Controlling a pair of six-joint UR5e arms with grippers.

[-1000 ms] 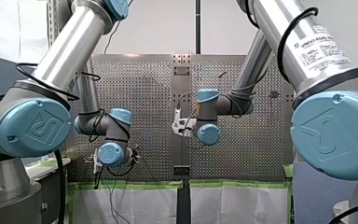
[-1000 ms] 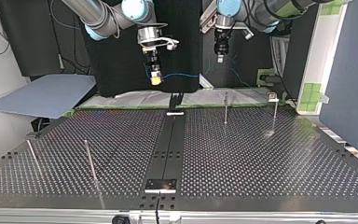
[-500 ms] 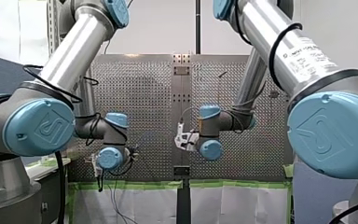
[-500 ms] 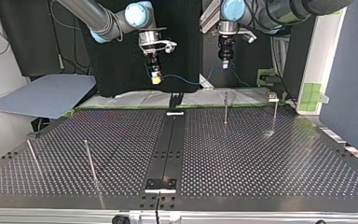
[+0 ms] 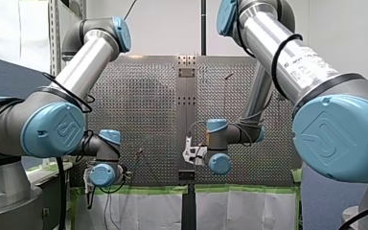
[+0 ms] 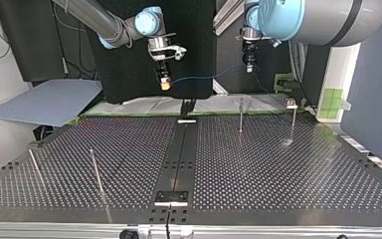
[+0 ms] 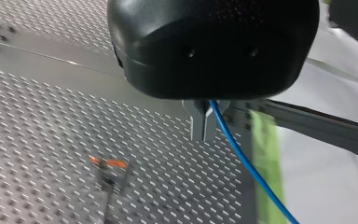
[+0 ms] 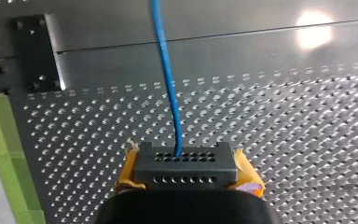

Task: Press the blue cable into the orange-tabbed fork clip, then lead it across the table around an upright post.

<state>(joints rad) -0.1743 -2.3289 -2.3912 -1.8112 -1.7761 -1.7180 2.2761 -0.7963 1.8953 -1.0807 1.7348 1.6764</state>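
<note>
Both grippers were up off the table [image 6: 278, 164], over its far edge in the top view. Left gripper [image 7: 204, 125]: metal fingers pinched narrow on the blue cable [image 7: 244, 161]. Right gripper [image 8: 185, 156]: yellow pads [image 8: 248, 173] clamped on the cable, which ran straight ahead out of it. In the top view we saw the cable strung in the air between the two grippers. Its long axis was nearly level across the view, a bit higher at the left gripper's end, at the view's right. The orange-tabbed fork clip [image 7: 106, 163] sat on the table beside the left gripper, blurred, well apart from the cable. The upright posts [image 6: 240, 114] stood on the table, none touching the cable.
</note>
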